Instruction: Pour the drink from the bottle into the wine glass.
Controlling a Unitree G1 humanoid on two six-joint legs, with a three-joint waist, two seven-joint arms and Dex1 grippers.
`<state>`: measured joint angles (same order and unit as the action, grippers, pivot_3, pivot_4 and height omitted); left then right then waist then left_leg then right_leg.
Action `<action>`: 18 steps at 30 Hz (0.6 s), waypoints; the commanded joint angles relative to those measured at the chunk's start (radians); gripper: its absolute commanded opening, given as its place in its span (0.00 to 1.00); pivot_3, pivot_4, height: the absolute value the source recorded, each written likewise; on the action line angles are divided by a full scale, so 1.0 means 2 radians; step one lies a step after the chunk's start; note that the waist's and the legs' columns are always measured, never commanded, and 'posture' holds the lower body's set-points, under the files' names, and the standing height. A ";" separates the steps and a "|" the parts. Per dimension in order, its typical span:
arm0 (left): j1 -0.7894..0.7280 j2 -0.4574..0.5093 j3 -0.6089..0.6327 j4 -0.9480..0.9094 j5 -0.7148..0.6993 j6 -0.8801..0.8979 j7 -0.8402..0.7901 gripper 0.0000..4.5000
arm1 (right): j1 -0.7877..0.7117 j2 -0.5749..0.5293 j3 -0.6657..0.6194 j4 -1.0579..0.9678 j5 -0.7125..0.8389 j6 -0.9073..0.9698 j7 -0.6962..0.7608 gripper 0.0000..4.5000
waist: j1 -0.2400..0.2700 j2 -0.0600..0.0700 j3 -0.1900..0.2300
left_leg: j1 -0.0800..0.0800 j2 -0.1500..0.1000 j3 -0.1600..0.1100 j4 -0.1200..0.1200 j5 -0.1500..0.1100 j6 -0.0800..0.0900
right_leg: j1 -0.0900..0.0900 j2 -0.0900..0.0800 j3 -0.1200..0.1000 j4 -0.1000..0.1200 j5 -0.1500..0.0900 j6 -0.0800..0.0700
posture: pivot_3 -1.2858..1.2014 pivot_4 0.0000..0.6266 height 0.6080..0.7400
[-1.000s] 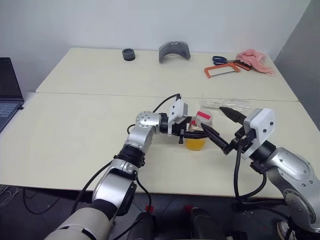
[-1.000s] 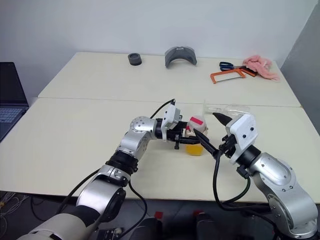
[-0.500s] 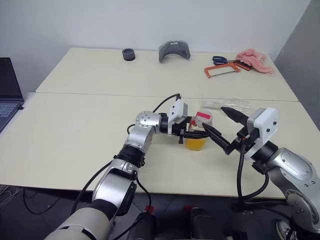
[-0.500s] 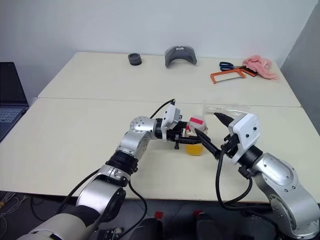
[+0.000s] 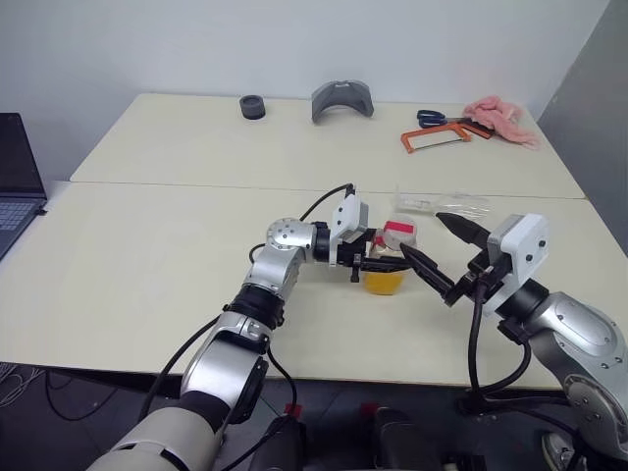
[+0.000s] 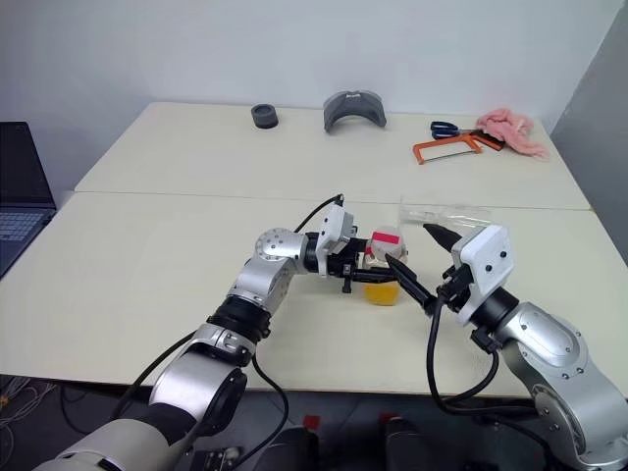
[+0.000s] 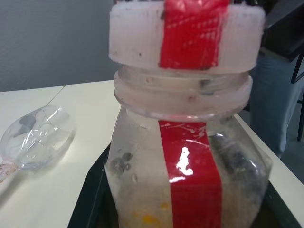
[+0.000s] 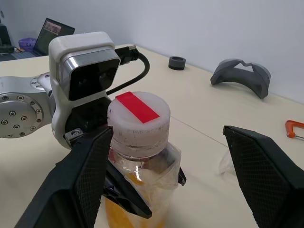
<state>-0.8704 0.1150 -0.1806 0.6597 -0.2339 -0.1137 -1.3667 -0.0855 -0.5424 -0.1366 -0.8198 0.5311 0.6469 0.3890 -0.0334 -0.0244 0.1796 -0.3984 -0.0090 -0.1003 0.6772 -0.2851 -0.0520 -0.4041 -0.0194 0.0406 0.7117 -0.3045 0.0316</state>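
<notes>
From the head cameras, the bottle [image 5: 390, 257] stands upright near the middle of the front table [image 5: 137, 265], its lower half full of the orange-yellow drink [image 5: 384, 282], a pale cap [image 5: 399, 230] with a red strip still on top. The left gripper [image 5: 374, 263] is clamped on the bottle's body from the side. The right gripper [image 5: 447, 253] spreads its two black fingers wide, one beside the bottle, the other above the wine glass [image 5: 453, 205], which lies on its side just behind. On the far table sit a black ring [image 5: 252, 106], a grey curved part [image 5: 342, 100], scissors [image 5: 439, 119], an orange hacksaw [image 5: 436, 139] and a pink cloth [image 5: 501, 119]. A laptop [image 5: 18, 182] is at the left edge.

The left wrist camera sits close on the bottle [image 7: 187, 156]: a plain red label strip [image 7: 192, 171] runs up body and cap, with no lettering legible. The glass's bowl [image 7: 35, 137] lies empty beside it.

The right wrist camera looks down on the cap [image 8: 138, 120], drink [image 8: 128, 209] below, the open fingers [image 8: 78, 180] flanking it.
</notes>
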 commanded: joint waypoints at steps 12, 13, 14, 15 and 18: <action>-0.005 -0.004 0.006 -0.017 -0.008 -0.006 0.001 0.37 | 0.018 -0.027 -0.038 -0.034 0.045 0.013 0.013 0.88 | 0.000 0.000 0.000 | 0.000 0.000 0.000 0.000 0.000 0.000 | 0.000 0.000 0.000 0.000 0.000 0.000 | 0.52 0.24 1.00; -0.005 -0.004 0.006 -0.017 -0.008 -0.007 0.001 0.37 | 0.021 -0.031 -0.041 -0.036 0.051 0.015 0.015 0.88 | 0.000 0.000 0.000 | 0.000 0.000 0.000 0.000 0.000 0.000 | 0.000 0.000 0.000 0.000 0.000 0.000 | 0.52 0.24 1.00; -0.006 -0.004 0.006 -0.017 -0.008 -0.007 0.001 0.37 | 0.023 -0.034 -0.044 -0.038 0.056 0.017 0.017 0.88 | 0.000 0.000 0.000 | 0.000 0.000 0.000 0.000 0.000 0.000 | 0.000 0.000 0.000 0.000 0.000 0.000 | 0.52 0.24 1.00; -0.006 -0.004 0.006 -0.017 -0.009 -0.006 0.001 0.37 | 0.025 -0.037 -0.046 -0.039 0.061 0.018 0.019 0.88 | 0.000 0.000 0.000 | 0.000 0.000 0.000 0.000 0.000 0.000 | 0.000 0.000 0.000 0.000 0.000 0.000 | 0.52 0.24 1.00; -0.005 -0.004 0.007 -0.020 -0.010 -0.005 0.002 0.37 | 0.030 -0.046 -0.051 -0.041 0.076 0.021 0.021 0.88 | 0.000 0.000 0.000 | 0.000 0.000 0.000 0.000 0.000 0.000 | 0.000 0.000 0.000 0.000 0.000 0.000 | 0.52 0.24 1.00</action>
<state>-0.8702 0.1135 -0.1806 0.6596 -0.2341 -0.1139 -1.3647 -0.0233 -0.6220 -0.2111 -0.8592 0.6539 0.6931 0.4224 -0.0330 -0.0245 0.1796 -0.3985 -0.0090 -0.0994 0.6772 -0.2852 -0.0519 -0.4038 -0.0193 0.0408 0.7116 -0.3045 0.0316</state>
